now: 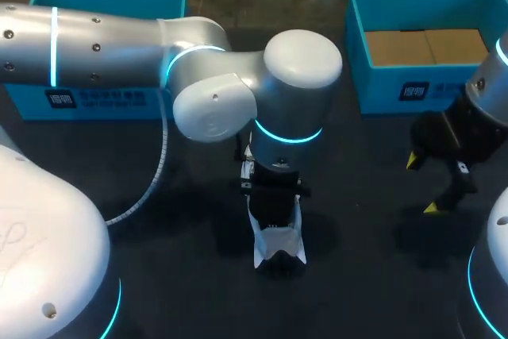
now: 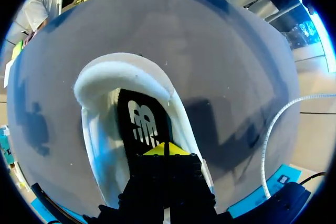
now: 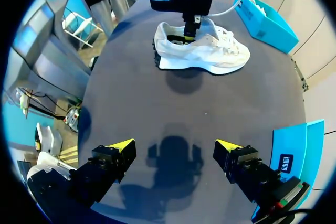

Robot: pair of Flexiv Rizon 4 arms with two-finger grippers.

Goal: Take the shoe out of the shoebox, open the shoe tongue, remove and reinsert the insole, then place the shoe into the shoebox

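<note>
Left arm, right arm: silver shells, cyan light rings, dark screws. White ribbed cable. Left gripper, right gripper: black, yellow tips.

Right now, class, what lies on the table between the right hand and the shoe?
Nothing. In the right wrist view, only bare table stretches between the open right hand and the shoe.
</note>
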